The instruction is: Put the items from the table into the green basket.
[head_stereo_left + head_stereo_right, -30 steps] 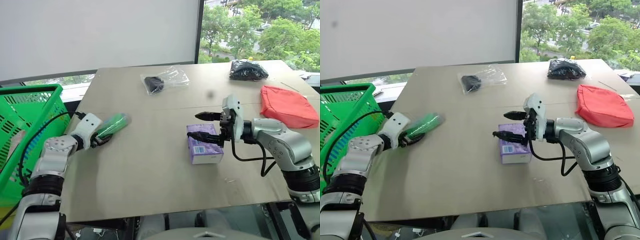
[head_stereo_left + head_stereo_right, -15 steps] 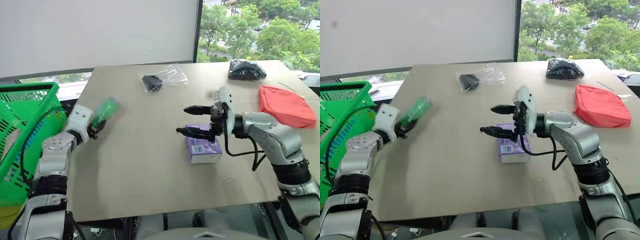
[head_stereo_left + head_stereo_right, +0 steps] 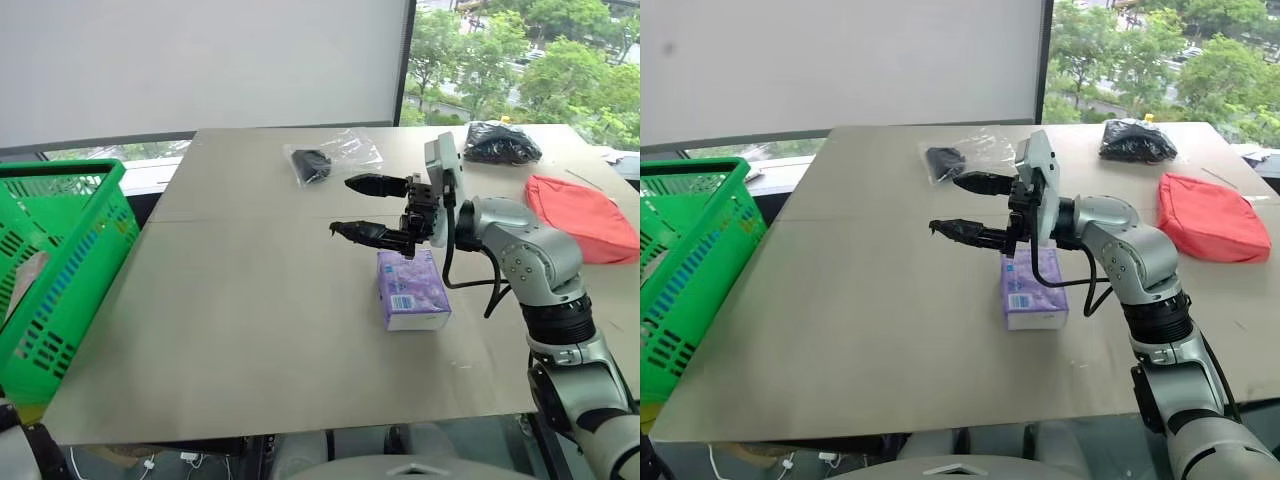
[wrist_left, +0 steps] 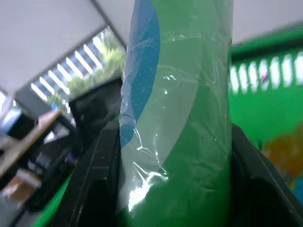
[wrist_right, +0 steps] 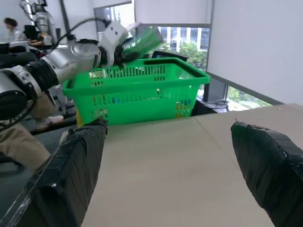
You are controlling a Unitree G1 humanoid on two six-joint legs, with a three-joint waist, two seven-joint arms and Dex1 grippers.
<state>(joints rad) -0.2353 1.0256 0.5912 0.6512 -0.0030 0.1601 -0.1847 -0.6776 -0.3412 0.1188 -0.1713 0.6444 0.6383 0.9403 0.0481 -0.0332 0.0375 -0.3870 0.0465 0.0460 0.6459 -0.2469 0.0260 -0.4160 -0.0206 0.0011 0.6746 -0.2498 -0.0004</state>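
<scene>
Off the table's left edge stands the green basket (image 3: 60, 270), lattice sides, something pale and orange inside, not readable. Right wrist view shows the left gripper (image 5: 124, 43) above the basket rim, clamped on the green-blue tube pack (image 4: 180, 118); left wrist view has the pack between both black fingers (image 4: 94, 179), clear film wrap, blue patch on green, no legible print.

Table (image 3: 250, 330) beige-grey, joined panels. Far middle: clear bag with black object (image 3: 325, 160), flat on the top. Right gripper (image 3: 368, 206) held above the table just left of and above the purple tissue pack (image 3: 411, 290), fingers spread wide, nothing between them, pointing left. Purple pack lies flat, not touched; a white-blue label on its near end, text too small to read.

Far right: black crinkly bag (image 3: 500, 142) near the back edge. Red zip pouch (image 3: 583, 215) near the right edge, well apart from the gripper. No brand legible on either.

Right wrist view, far corner: a person (image 5: 12, 29) seated in the background.
</scene>
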